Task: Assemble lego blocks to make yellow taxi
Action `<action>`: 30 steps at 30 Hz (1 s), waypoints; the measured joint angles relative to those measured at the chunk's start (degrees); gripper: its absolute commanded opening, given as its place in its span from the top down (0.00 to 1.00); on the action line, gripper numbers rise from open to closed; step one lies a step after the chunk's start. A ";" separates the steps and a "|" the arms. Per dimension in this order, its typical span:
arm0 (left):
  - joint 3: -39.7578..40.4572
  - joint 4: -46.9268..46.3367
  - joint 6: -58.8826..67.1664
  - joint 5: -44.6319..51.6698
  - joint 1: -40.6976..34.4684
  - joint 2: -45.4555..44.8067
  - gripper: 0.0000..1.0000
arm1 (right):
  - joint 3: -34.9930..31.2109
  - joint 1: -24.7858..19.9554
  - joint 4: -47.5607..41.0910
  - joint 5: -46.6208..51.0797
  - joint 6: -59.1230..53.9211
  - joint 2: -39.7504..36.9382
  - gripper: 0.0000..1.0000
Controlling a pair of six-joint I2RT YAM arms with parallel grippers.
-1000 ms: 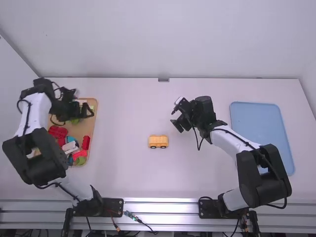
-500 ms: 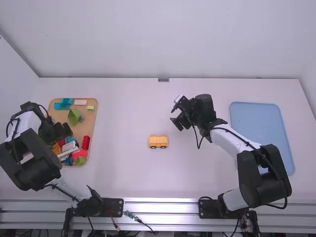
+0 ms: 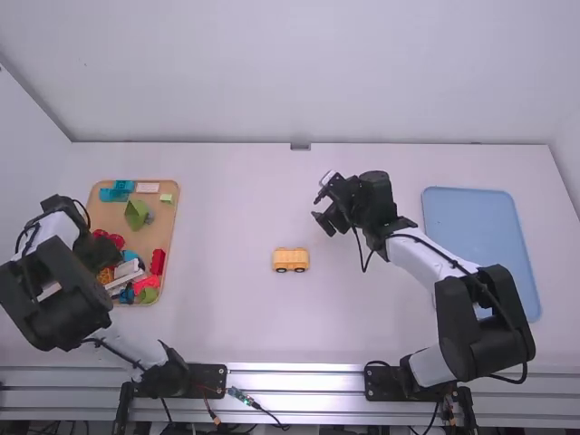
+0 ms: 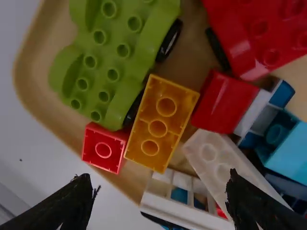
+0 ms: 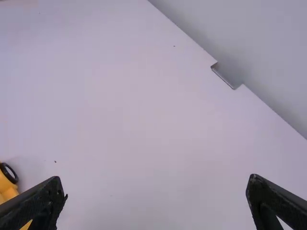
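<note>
The loose yellow brick lies in the tan tray, hollow underside up, with the green base along one side and a small red brick close by its end. I judge it light and stiff, hard to break but smooth enough to twist out of a poor grip; I'd take it square across the middle of its long sides, pads flat, and it will need turning over before it can press onto studs. The tight company makes room for my fingers scarce. My left tool is over the tray, its fingers wide apart with nothing clamped between them; whether it brushes any brick, I cannot tell. The wheeled yellow body sits upright on the table, near the middle. It looks just as rigid and light, but it could roll if nudged, so I'd grip it across its sides, above the wheels. My right tool is over the table near that body, fingers well apart, holding nothing.
</note>
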 measured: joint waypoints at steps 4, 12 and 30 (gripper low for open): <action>-1.11 2.51 0.22 0.11 0.04 0.00 0.27 | 0.00 -0.83 0.02 0.00 0.04 0.00 0.00; -6.01 8.26 0.55 0.31 0.07 -0.02 0.38 | 0.00 -1.03 0.00 -0.02 -0.09 0.00 0.00; -7.02 11.23 1.53 2.73 0.59 -0.39 0.31 | 0.00 -1.03 0.07 -0.02 -0.07 0.00 0.00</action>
